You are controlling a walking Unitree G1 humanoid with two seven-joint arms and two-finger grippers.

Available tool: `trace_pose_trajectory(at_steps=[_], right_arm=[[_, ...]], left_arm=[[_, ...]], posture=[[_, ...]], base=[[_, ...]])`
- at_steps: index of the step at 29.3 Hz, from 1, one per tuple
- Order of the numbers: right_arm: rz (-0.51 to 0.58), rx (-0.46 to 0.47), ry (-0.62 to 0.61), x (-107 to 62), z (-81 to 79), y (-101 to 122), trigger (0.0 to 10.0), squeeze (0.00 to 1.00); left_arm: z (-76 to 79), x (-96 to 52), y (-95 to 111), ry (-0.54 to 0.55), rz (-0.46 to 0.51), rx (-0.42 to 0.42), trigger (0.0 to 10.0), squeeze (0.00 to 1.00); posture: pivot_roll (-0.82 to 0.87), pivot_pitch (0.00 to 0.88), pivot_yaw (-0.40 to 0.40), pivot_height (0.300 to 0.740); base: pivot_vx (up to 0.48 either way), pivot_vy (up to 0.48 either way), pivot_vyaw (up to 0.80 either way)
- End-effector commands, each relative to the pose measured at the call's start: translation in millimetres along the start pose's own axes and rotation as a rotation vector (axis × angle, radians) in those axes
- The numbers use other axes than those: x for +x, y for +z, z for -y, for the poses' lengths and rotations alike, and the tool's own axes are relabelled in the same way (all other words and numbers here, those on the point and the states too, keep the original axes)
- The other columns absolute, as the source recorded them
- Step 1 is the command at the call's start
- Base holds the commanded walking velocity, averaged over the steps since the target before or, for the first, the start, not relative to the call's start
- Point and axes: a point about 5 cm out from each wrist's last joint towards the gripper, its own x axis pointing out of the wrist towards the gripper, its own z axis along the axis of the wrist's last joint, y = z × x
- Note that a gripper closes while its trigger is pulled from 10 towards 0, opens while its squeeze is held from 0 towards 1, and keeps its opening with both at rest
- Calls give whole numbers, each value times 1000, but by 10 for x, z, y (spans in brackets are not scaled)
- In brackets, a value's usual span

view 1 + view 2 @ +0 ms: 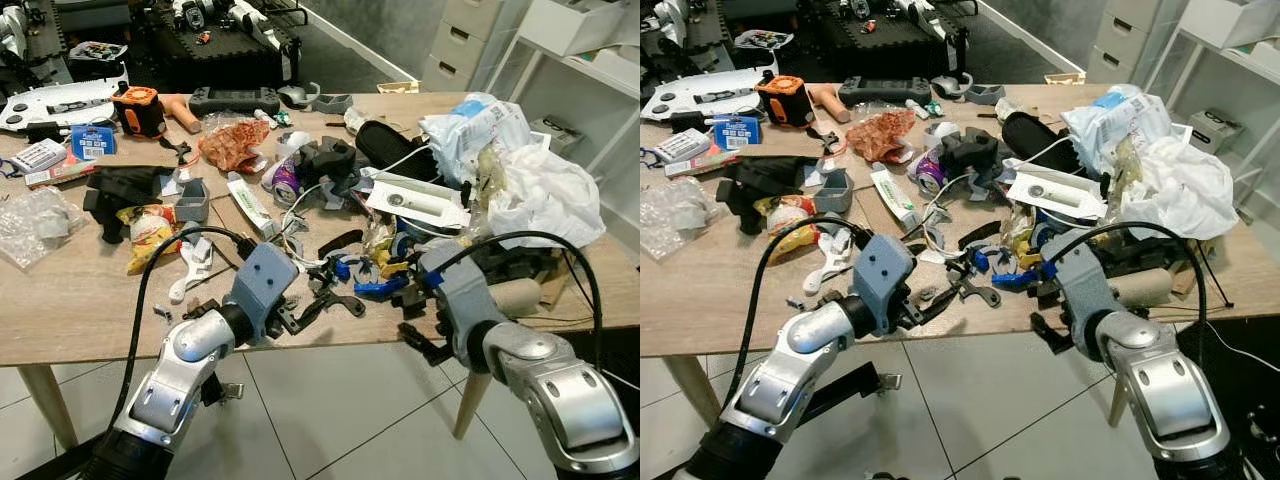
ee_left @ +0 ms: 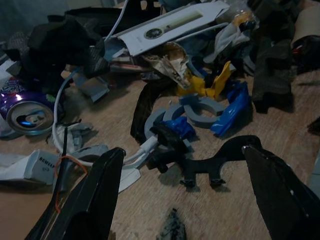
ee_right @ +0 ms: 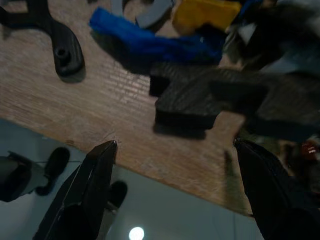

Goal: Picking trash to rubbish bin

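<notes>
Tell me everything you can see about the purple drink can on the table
The purple drink can lies on its side on the wooden table, near the middle of the clutter. It looks like thin metal, purple with pale print, and seems dented. Its silver top faces the left wrist camera, the dark opening visible. A white cable curves past beside it, a black bundle sits right next to it, and a white tube lies nearby.
</notes>
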Motion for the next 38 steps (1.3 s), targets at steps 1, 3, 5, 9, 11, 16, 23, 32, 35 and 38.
trace_pose_trajectory(at_steps=[1, 3, 5, 9, 11, 16, 23, 32, 35, 38], right_arm=[[-21, 11, -15, 39, 8, -52, 10000, 0], [-21, 11, -15, 39, 8, -52, 10000, 0], [-13, 38, -19, 98, 4, -54, 10000, 0], [34, 162, -23, 246, -6, -51, 10000, 0], [54, 201, -30, 302, -6, -47, 10000, 0], [81, 256, -34, 347, -4, -33, 0, 0], [155, 292, -26, 325, -10, 68, 0, 0], [282, 294, -21, 291, -18, 297, 0, 0], [313, 290, -6, 270, -34, 359, 0, 0], [431, 274, 62, 177, -109, 592, 0, 0]], left_arm=[[34, -18, -53, -24, -32, 10, 10000, 0], [34, -18, -53, -24, -32, 10, 10000, 0], [34, -12, -53, -24, -33, 12, 10000, 0], [36, -6, -51, -27, -33, 18, 10000, 0], [33, -8, -48, -25, -32, 20, 10000, 0], [25, -29, -50, -22, -31, 25, 10000, 0], [37, -22, -37, -22, -14, 22, 10000, 0], [51, -12, -40, -30, -8, 18, 10000, 0], [51, -9, -38, -30, -6, 18, 10000, 0], [39, -7, -27, -22, 0, 16, 10000, 0]], posture=[[-49, 170, 12, 740], [-49, 170, 12, 740], [-49, 170, 12, 740], [-44, 164, 14, 740], [-35, 166, 14, 740], [-35, 166, 14, 740], [-33, 152, 23, 740], [-37, 144, 23, 740], [-38, 141, 21, 740], [-34, 149, 20, 740]], base=[[0, 0, 0], [0, 0, 0], [0, 0, 0], [0, 0, 0], [0, 0, 0], [0, 0, 0], [0, 0, 0], [0, 0, 0], [0, 0, 0], [0, 0, 0]])
